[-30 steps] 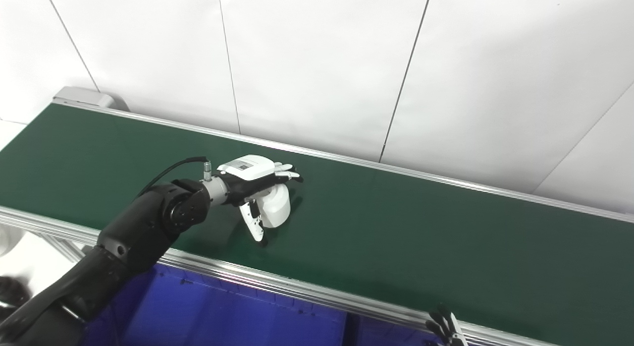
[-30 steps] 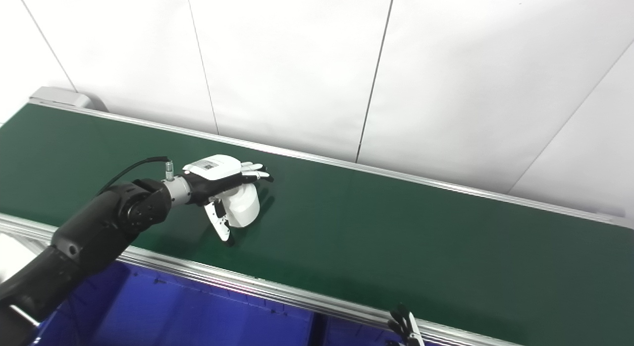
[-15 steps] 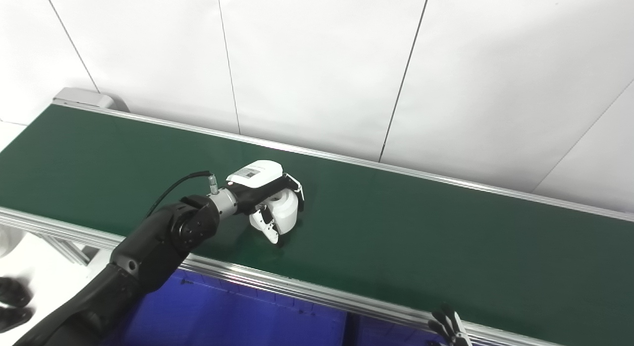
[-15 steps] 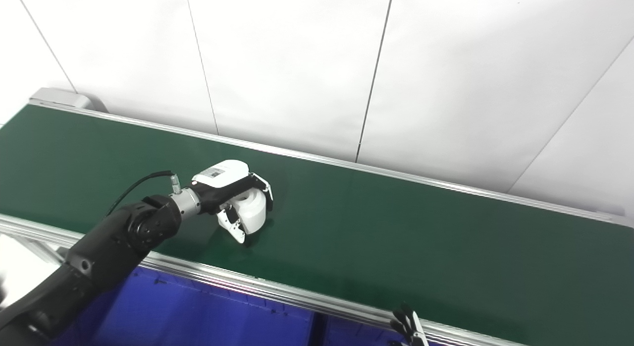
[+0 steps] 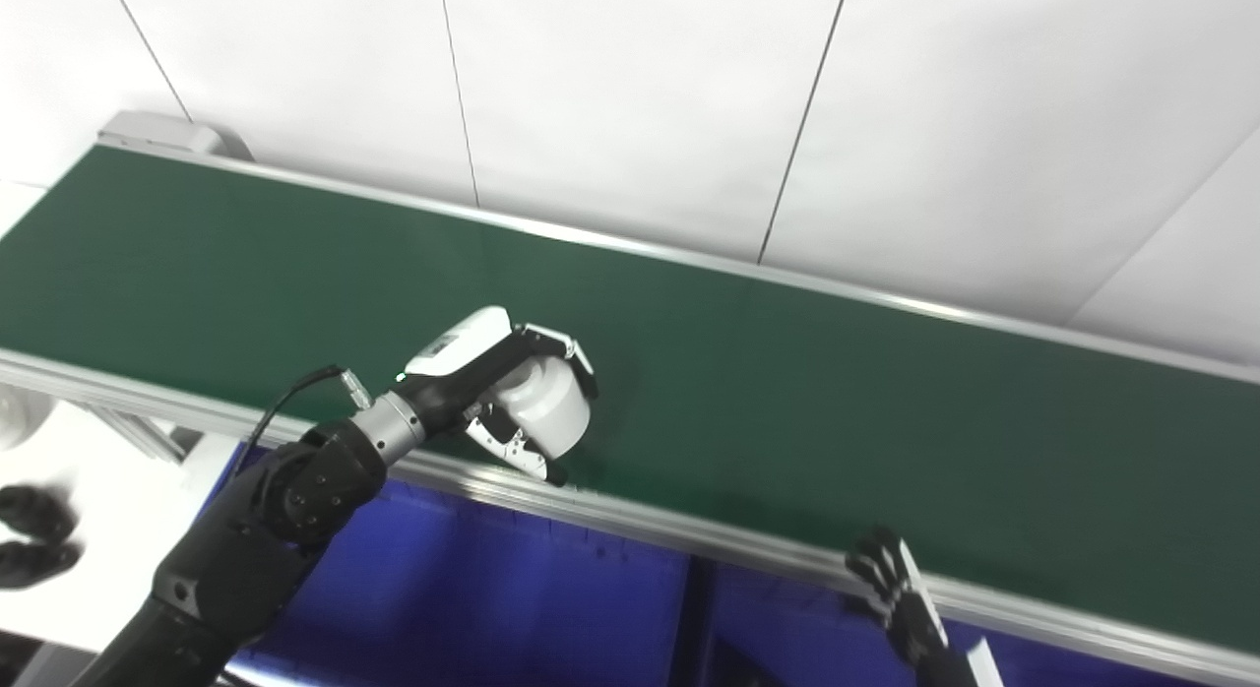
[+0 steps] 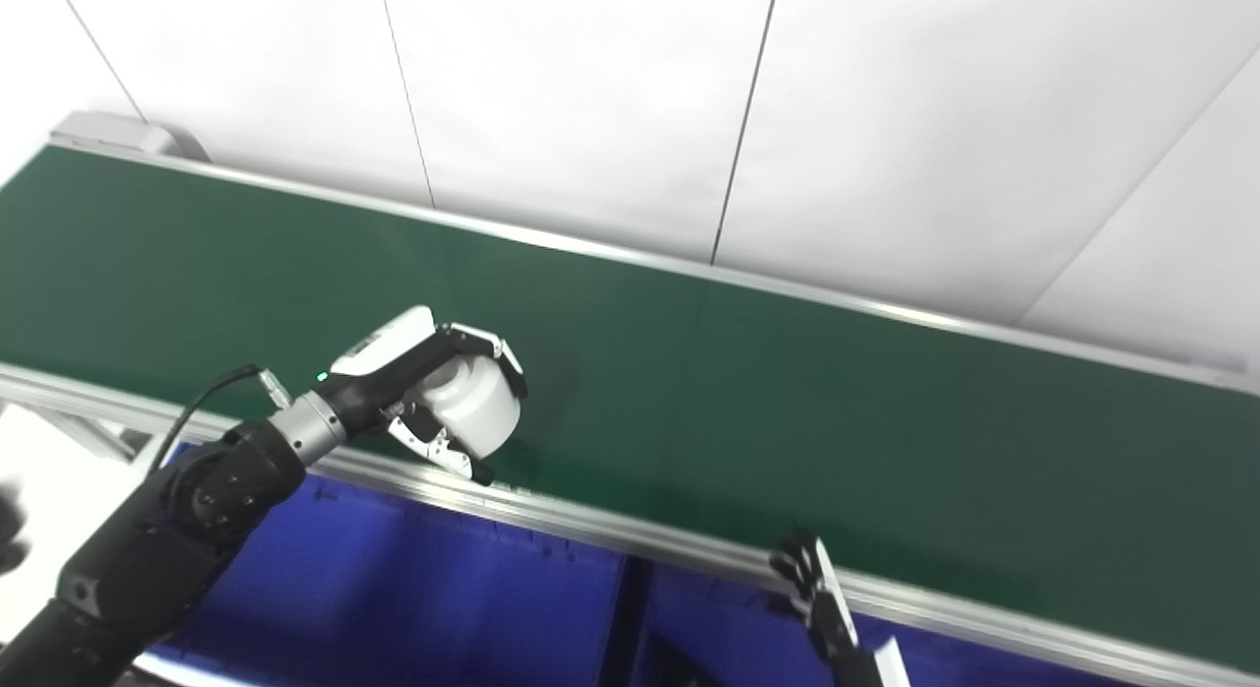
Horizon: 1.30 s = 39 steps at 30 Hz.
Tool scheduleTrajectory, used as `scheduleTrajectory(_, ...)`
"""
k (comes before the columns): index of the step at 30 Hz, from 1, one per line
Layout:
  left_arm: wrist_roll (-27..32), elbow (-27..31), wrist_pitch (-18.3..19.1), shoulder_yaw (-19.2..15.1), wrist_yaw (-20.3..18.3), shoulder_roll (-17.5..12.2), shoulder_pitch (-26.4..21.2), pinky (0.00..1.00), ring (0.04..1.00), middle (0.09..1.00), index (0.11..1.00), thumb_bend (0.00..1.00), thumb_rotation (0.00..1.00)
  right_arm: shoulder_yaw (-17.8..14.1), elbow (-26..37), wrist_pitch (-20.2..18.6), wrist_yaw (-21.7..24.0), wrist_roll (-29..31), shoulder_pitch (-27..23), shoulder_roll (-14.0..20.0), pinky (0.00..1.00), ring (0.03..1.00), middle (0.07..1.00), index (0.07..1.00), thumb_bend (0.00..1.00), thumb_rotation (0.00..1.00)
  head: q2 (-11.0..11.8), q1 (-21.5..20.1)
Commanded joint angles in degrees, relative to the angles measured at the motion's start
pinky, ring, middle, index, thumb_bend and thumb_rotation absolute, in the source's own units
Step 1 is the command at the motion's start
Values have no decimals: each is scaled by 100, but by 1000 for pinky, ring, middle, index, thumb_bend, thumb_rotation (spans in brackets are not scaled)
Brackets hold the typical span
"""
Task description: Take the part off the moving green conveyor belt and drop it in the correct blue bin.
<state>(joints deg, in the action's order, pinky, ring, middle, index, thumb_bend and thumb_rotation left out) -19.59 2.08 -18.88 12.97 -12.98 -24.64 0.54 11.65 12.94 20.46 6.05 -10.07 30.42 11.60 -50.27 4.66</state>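
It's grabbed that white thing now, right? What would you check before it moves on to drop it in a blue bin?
1. Left hand closed around the white part: ok.
2. Part lifted clear of the green belt: cannot tell; it sits over the belt's near edge.
3. Blue bin below the hand, past the rail: ok.
4. Whether this is the correct bin: cannot tell; a divider splits two bins.
5. Right hand away from the left hand's path: ok, it waits low at the rail, fingers apart.
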Motion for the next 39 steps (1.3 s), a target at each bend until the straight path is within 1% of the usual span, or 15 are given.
scheduleTrajectory(1, 100, 359, -284, -20, -16, -95, 201, 483, 481, 538, 445, 494, 0, -23, 241, -113, 12, 42, 27, -49, 774, 898, 939, 990, 885, 276, -82, -22)
scheduleTrajectory(7, 351, 806, -97, 115, -398, -164, 889, 487, 470, 533, 451, 495, 0, -43, 515, -328, 27, 17, 27, -80, 763, 890, 933, 986, 892, 288, -485, -220)
scheduleTrajectory(11, 258, 907, 20, 221, -610, -129, 1220, 489, 467, 526, 453, 497, 0, -54, 729, -504, 58, -27, 71, -54, 756, 888, 934, 987, 891, 299, -626, -331)
scheduleTrajectory(15, 161, 976, 340, 431, -974, -162, 1303, 531, 486, 529, 447, 495, 0, -81, 884, -661, 90, -24, 117, -33, 747, 883, 929, 983, 899, 300, -720, -335)
scheduleTrajectory(18, 32, 977, 582, 622, -1266, -190, 1246, 498, 465, 529, 464, 496, 0, -104, 939, -736, 126, 88, 128, -23, 739, 881, 924, 979, 908, 282, -756, -337)
scheduleTrajectory(22, -553, 1160, 1494, 945, -1791, -162, 1088, 453, 442, 527, 483, 496, 0, -134, 1033, -811, 155, 73, 110, -3, 728, 877, 921, 978, 910, 290, -825, -276)
scheduleTrajectory(26, -1453, 1359, 2336, 1313, -2236, -104, 912, 316, 379, 470, 535, 491, 0, -132, 1094, -900, 216, 63, 70, 35, 722, 879, 920, 979, 896, 283, -848, -228)
scheduleTrajectory(28, -1926, 1422, 2676, 1573, -2583, -124, 754, 406, 409, 496, 527, 492, 0, -135, 1101, -911, 240, 65, 53, 34, 717, 878, 919, 978, 896, 286, -843, -230)
scheduleTrajectory(30, -2345, 1478, 2952, 1806, -2931, -135, 605, 591, 652, 697, 507, 485, 60, -132, 1105, -929, 256, 69, 31, 27, 723, 880, 922, 981, 897, 286, -831, -211)
scheduleTrajectory(31, -2581, 1510, 2939, 1938, -3032, -172, 536, 632, 701, 737, 652, 424, 259, -133, 1107, -930, 255, 54, 27, 23, 725, 880, 922, 981, 898, 288, -830, -208)
scheduleTrajectory(32, -2804, 1551, 2861, 2048, -3083, -226, 489, 711, 777, 800, 772, 410, 551, -133, 1109, -936, 250, 19, 19, 15, 722, 879, 919, 981, 898, 292, -837, -190)
scheduleTrajectory(33, -2993, 1595, 2809, 2130, -3128, -270, 462, 812, 834, 849, 831, 456, 724, -132, 1113, -947, 244, -8, 16, 6, 720, 878, 918, 981, 900, 299, -831, -183)
scheduleTrajectory(34, -3126, 1633, 2766, 2178, -3160, -308, 454, 931, 895, 903, 889, 600, 910, -130, 1114, -953, 243, -15, 15, 2, 720, 876, 918, 982, 901, 305, -813, -183)
scheduleTrajectory(35, -3198, 1667, 2732, 2200, -3178, -340, 457, 945, 902, 909, 896, 623, 928, -128, 1113, -960, 241, -10, 16, -8, 721, 876, 918, 982, 901, 305, -806, -182)
scheduleTrajectory(39, -3020, 1817, 2552, 2033, -2961, -434, 613, 998, 960, 962, 945, 873, 998, -111, 1104, -951, 216, -30, 40, -58, 727, 878, 919, 981, 903, 302, -762, -190)
